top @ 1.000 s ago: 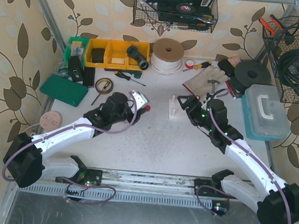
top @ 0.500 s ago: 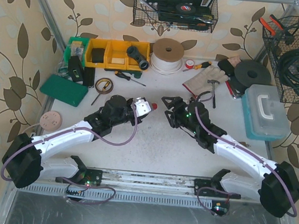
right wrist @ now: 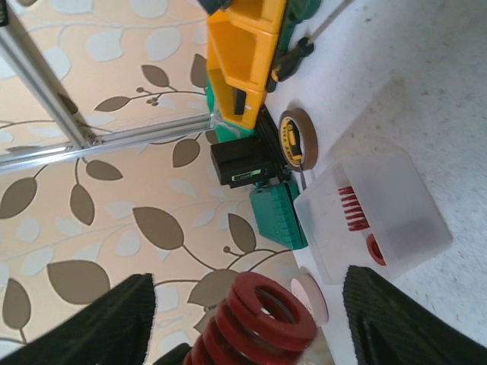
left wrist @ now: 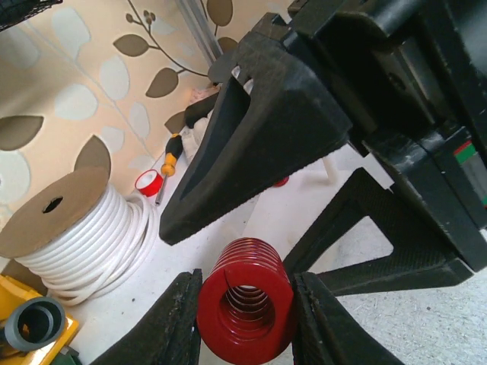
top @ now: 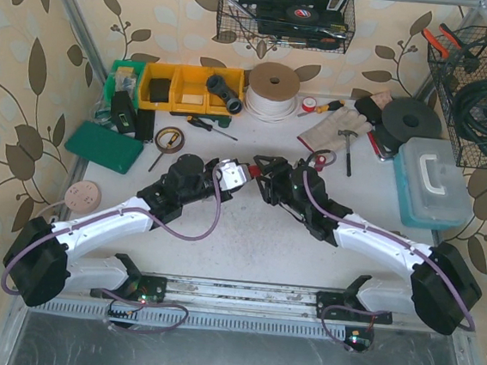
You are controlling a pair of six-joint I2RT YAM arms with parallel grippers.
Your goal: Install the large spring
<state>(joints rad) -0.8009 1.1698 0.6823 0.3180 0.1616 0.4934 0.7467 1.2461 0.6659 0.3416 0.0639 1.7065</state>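
The large red spring (left wrist: 245,300) is held between the fingers of my left gripper (left wrist: 247,323), lying sideways above the table with its open end towards the camera. In the top view my left gripper (top: 242,175) and the spring (top: 252,174) are at mid-table. My right gripper (top: 264,174) is open and meets it head-on. In the right wrist view the spring's free end (right wrist: 262,319) sits between the spread fingers of my right gripper (right wrist: 251,327), touching neither. The right gripper's black fingers (left wrist: 259,129) fill the left wrist view above the spring.
A clear plastic box (right wrist: 396,220) holding a small red spring lies on the table beyond the spring. Yellow bins (top: 188,88), a white cable reel (top: 273,90), a green case (top: 104,147), screwdrivers, gloves and a clear-lidded box (top: 434,179) line the back and sides.
My right arm has swung left across the table, and its open gripper now straddles the spring's end. My left gripper has moved a little to the right with the spring.
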